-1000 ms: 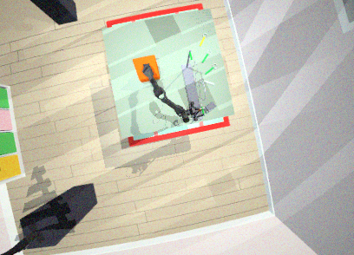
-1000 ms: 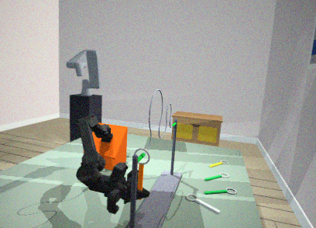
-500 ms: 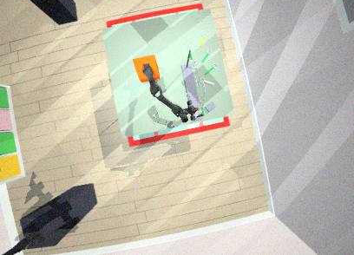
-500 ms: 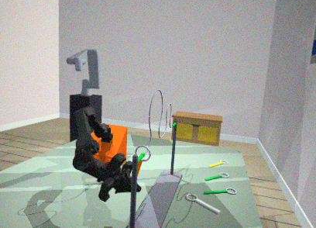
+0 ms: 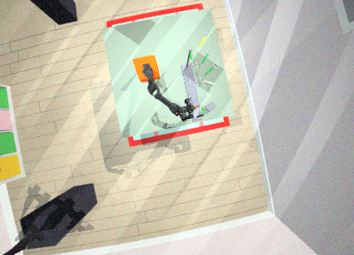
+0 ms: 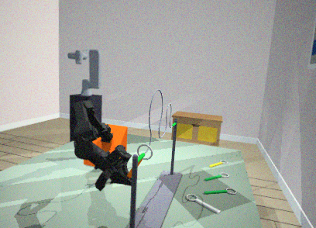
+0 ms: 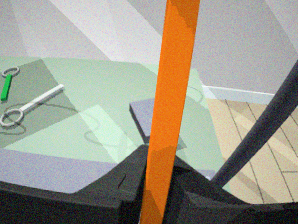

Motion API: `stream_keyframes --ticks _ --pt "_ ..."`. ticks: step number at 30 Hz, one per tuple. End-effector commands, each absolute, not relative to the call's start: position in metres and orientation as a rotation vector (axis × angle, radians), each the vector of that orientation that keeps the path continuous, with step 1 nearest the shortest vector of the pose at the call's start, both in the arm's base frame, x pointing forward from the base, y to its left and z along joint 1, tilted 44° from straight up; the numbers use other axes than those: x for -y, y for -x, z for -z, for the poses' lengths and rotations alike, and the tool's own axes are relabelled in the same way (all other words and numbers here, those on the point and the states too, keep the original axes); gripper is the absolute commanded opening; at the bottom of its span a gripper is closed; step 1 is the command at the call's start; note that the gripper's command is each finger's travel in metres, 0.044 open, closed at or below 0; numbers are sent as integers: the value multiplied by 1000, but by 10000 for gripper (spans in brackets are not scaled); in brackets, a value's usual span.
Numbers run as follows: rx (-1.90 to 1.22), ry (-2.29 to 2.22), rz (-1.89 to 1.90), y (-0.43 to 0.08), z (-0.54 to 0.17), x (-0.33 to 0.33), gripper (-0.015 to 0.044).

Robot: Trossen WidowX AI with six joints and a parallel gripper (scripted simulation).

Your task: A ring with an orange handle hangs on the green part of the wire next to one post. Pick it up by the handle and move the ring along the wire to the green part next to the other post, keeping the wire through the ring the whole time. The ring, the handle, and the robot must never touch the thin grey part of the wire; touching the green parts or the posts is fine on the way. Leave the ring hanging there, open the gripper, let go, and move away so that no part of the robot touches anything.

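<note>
My gripper (image 5: 193,107) (image 6: 129,180) (image 7: 152,152) is shut on the orange handle (image 5: 197,107) (image 6: 134,170) (image 7: 172,90), which leans in the exterior view. The ring (image 6: 145,145) is at the handle's upper end, around the inner end of the green part (image 5: 202,111) (image 6: 141,157) beside the near post (image 6: 134,192) (image 7: 260,130). The thin grey wire (image 6: 158,90) rises in loops towards the far post (image 5: 188,59) (image 6: 173,150) and its green part (image 6: 174,124). Whether the ring touches the grey wire is too small to tell. The ring is out of the wrist view.
A lavender base bar (image 5: 190,85) (image 6: 163,196) (image 7: 45,167) joins the posts. Beyond it lie a yellow-handled ring tool (image 5: 202,41) (image 6: 216,164), two green-handled ones and a white one (image 6: 207,205) (image 7: 45,97). The arm stands on an orange block (image 5: 139,64) (image 6: 120,136).
</note>
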State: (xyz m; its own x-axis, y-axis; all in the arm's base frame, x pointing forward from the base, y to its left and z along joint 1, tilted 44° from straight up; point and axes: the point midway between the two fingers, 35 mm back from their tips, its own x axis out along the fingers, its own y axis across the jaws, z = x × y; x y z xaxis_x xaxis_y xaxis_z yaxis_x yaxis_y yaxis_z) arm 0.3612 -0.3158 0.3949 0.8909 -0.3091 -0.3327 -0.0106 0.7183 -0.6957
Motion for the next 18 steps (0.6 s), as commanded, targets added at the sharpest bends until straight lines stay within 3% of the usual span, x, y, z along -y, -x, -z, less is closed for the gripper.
stream_keyframes --ticks 1,18 --pt "-474 737 171 -360 -388 312 -150" --pt "-487 528 109 -360 -363 283 -150"
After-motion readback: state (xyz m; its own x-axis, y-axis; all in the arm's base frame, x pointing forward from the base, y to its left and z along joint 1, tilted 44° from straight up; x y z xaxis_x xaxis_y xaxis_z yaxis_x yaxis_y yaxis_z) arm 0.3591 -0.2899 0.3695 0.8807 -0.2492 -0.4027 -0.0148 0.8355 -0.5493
